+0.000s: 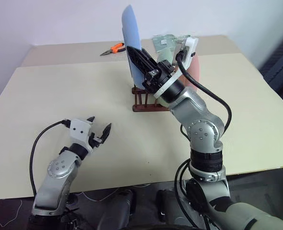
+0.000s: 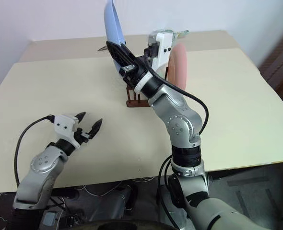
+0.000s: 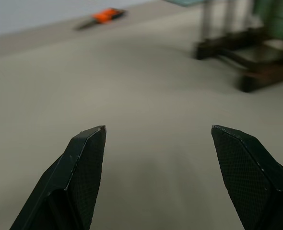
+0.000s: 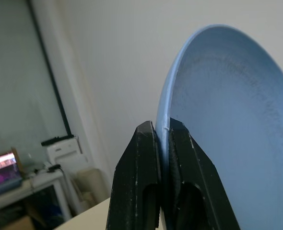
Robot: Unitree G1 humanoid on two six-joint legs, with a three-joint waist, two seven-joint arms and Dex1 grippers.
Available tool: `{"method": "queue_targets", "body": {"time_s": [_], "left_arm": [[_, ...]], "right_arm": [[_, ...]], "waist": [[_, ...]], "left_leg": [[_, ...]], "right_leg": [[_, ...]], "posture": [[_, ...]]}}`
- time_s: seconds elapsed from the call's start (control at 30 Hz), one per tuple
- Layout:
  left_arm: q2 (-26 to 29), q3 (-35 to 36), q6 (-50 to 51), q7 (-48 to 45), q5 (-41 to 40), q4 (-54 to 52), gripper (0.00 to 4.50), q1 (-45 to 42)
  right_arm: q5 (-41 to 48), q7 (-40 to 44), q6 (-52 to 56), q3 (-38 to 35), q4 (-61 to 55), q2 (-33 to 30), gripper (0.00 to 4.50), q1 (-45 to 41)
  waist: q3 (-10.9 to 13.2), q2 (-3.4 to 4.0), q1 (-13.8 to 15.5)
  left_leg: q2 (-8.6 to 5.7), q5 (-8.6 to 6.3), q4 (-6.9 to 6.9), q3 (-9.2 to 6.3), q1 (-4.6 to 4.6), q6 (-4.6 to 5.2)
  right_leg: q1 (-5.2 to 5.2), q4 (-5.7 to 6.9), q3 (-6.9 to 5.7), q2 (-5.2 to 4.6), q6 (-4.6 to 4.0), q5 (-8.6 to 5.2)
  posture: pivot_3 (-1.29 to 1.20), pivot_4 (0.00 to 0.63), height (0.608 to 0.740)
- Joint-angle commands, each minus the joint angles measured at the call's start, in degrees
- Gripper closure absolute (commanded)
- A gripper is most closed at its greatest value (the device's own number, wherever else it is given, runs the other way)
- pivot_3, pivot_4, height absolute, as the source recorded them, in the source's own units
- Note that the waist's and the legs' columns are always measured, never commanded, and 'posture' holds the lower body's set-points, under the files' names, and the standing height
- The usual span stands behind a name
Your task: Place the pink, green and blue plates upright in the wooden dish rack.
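My right gripper is shut on the rim of the blue plate, holding it upright on edge over the left end of the wooden dish rack. The plate's lower edge reaches down to the pegs; whether it rests between them is hidden by my arm. The pink plate stands upright at the rack's right end, partly behind my right arm. The green plate stands in the rack between them. My left gripper is open and holds nothing, low over the table at the near left, well short of the rack.
Orange-handled pliers lie on the far table behind the rack. A pale green object sits behind the rack. The table's front edge runs close under my left arm.
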Motion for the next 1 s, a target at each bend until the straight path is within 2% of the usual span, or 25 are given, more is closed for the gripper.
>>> {"method": "queue_targets", "body": {"time_s": [0.03,0.4,0.53,0.63,0.73,0.83,1.0], "left_arm": [[-0.92,-1.14,-1.01,-1.2,-0.03,-3.72,0.93,-0.33],[-1.47,-0.77,0.19,-2.36,0.11,-3.91,0.93,-1.08],[-1.61,-1.26,0.4,-2.49,0.39,-4.06,0.89,-1.24],[-1.73,-1.39,0.58,-2.62,0.54,-4.2,0.89,-1.2],[-1.95,-1.4,0.74,-2.75,0.69,-4.35,0.89,-1.13],[-2.19,-1.48,0.9,-2.92,0.76,-4.46,0.89,-1.01],[-2.6,-1.54,1.07,-2.82,0.96,-4.62,0.89,-0.88]], "right_arm": [[3.67,-5.58,1.89,-2.79,0.1,3.09,4.5,-0.29],[7.78,-15.27,8.54,-9.25,12.89,4.07,4.5,-6.44],[4.82,-14.84,8.43,-7.51,14.34,2.19,3.05,-8.27],[0.87,-12.75,6.95,-4.38,13.66,-0.11,1.54,-8.79],[-3.27,-9.86,4.91,-0.9,12.77,-2.73,1.54,-9.23],[-12.88,-4.0,-2.18,5.7,10.91,-9.44,1.54,-10.98],[-21.98,3.87,-14.28,8.87,6.38,-18.32,1.54,-10.19]], "waist": [[-0.02,0.07,-0.22],[-0.02,0.18,-0.59],[-0.01,0.19,-1.17],[-0.01,0.19,-1.24],[-0.01,0.19,-1.25],[0.0,0.21,-1.23],[-0.01,0.19,-1.18]], "left_leg": [[0.0,0.0,-0.01,0.0,0.0,0.0],[0.01,0.01,-0.02,0.01,0.0,0.01],[0.01,0.02,-0.03,0.01,-0.01,0.02],[0.01,0.02,-0.02,0.01,-0.01,0.03],[0.01,0.02,-0.02,0.01,-0.01,0.03],[0.01,0.02,-0.02,0.01,-0.01,0.02],[0.0,0.02,0.0,0.01,-0.05,0.02]], "right_leg": [[0.0,0.0,0.0,0.0,0.01,0.0],[-0.02,0.0,-0.03,0.0,0.03,0.01],[-0.01,-0.01,-0.05,-0.01,0.03,0.01],[-0.01,-0.01,-0.05,-0.01,0.03,0.02],[-0.01,-0.01,-0.06,-0.01,0.03,0.01],[0.0,-0.01,-0.06,-0.02,0.03,0.01],[0.02,-0.05,-0.12,-0.04,0.05,0.01]], "posture": [[0.0,0.15,0.727],[0.0,0.15,0.727],[0.0,0.15,0.727],[0.0,0.15,0.727],[0.0,0.15,0.727],[0.0,0.15,0.727],[0.0,0.15,0.727]]}}
